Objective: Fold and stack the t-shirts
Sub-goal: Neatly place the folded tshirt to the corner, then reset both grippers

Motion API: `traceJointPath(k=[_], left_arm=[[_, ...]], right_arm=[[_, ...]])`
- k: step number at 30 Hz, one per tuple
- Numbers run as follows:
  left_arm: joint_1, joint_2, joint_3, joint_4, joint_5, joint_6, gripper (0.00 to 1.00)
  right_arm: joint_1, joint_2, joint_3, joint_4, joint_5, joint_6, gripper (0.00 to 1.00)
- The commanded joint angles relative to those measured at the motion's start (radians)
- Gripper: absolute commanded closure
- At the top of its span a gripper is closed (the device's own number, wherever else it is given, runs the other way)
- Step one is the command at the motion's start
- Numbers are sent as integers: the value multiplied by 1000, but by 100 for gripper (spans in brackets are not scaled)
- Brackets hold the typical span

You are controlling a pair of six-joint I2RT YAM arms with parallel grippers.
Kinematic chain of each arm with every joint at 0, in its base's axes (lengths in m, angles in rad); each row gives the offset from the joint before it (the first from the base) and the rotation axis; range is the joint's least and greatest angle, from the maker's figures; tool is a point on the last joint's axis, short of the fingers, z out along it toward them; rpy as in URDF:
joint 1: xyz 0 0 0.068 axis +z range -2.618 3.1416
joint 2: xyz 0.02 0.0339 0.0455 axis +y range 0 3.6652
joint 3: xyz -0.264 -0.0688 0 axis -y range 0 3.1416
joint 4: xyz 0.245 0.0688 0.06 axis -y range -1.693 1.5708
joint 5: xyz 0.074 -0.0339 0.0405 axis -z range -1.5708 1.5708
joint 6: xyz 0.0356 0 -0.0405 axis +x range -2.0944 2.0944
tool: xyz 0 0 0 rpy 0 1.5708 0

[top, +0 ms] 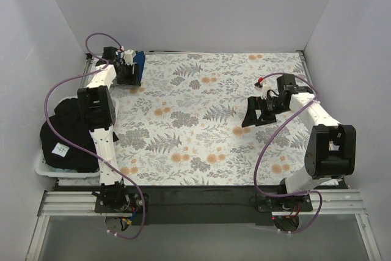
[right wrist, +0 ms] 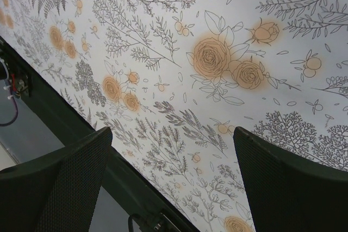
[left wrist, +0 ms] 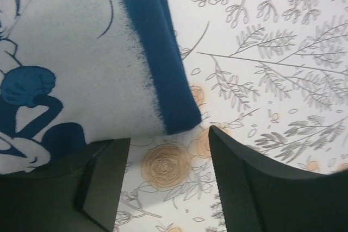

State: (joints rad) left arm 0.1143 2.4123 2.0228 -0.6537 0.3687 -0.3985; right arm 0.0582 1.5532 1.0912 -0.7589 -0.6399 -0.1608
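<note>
A folded blue t-shirt (top: 139, 65) with a white print (left wrist: 65, 63) lies at the far left corner of the floral cloth. My left gripper (top: 129, 73) sits right at its near edge; in the left wrist view the gripper (left wrist: 166, 156) is open, with only floral cloth between the fingers and the shirt's blue edge (left wrist: 157, 52) just beyond the tips. A heap of black t-shirts (top: 70, 129) with a small white tag (top: 61, 149) fills a bin at the left. My right gripper (top: 259, 112) hovers open and empty over the right half of the cloth (right wrist: 171, 139).
The white floral cloth (top: 208, 120) covers the table. The white bin (top: 41, 169) holding the black heap stands on the table's near left corner beside the left arm. White walls close in on three sides. A dark strip (right wrist: 81, 129) and metal rails run along the near edge.
</note>
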Motion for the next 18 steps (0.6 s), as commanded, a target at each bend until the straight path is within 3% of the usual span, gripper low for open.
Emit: traceJointPath(k=[1, 2, 3, 5, 12, 18], left_arm=[[-7, -85, -31, -40, 90, -16, 40], [-7, -123, -45, -38, 107, -20, 36], [-8, -206, -58, -40, 121, -28, 25], [-8, -278, -67, -47, 150, -65, 15], [-34, -491, -62, -216, 207, -152, 13], [-54, -775, -327, -238, 190, -180, 12]], right_arm=[[-6, -25, 79, -5, -20, -25, 2], [-8, -34, 94, -3, -3, -34, 2], [-6, -44, 107, -3, 11, -45, 2], [-8, -67, 144, -8, 55, -78, 2], [-14, -154, 185, -14, 175, -174, 2], [-15, -292, 81, -7, 262, -206, 2]])
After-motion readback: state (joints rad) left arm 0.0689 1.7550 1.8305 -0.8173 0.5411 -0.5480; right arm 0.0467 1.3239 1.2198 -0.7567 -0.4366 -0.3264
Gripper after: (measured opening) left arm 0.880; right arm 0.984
